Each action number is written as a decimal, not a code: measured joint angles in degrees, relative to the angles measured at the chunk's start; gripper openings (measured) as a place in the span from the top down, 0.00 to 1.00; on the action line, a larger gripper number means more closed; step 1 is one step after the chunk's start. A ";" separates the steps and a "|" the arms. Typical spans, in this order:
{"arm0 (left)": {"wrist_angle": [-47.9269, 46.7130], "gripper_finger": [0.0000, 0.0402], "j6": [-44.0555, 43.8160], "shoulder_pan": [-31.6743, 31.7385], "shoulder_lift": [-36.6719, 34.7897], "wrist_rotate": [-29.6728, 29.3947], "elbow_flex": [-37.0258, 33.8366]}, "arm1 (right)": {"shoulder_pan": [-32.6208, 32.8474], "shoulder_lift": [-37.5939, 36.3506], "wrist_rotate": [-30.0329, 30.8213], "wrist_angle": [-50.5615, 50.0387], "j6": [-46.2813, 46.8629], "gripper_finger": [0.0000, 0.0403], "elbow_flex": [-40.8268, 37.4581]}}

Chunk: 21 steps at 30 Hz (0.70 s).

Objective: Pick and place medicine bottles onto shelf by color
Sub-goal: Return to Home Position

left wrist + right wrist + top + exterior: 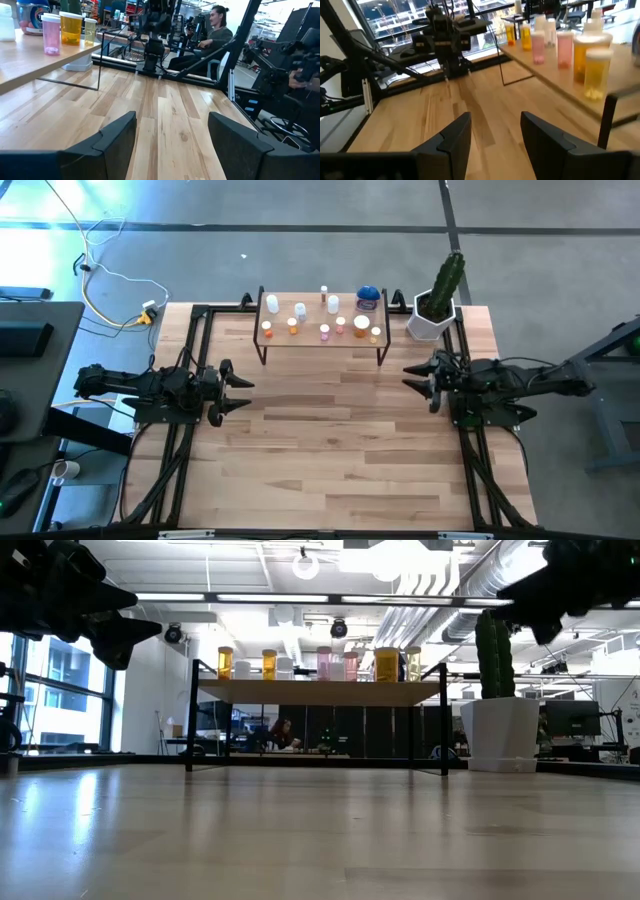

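The light-wood shelf (322, 322) on black legs stands at the table's far middle, and all the medicine bottles stand upright on it. The white ones (271, 304) and the blue jar (368, 298) are toward the back. The orange ones (267, 332) and pink ones (325, 332) are along the front. The low view shows amber and pink bottles (325, 664) in a row on the shelf top (320, 692). My left gripper (240, 392) hovers open at the table's left side. My right gripper (412, 375) hovers open at the right side. Both are empty and point toward each other.
A white pot with a green cactus (437, 305) stands just right of the shelf. Black frame rails (190, 350) run along the table's left and right sides. Bare tabletop (330, 440) lies between the arms and the near edge. A person (215, 35) sits beyond the table.
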 joint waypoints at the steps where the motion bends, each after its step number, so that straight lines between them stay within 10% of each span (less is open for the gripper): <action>1: 0.00 0.41 0.02 0.00 0.02 -0.02 0.02 | 0.00 -0.76 -0.02 0.33 0.48 0.60 -1.08; 21: 0.03 0.41 0.01 0.00 0.02 0.00 0.03 | 0.04 -14.83 -2.84 6.83 2.54 0.60 -11.55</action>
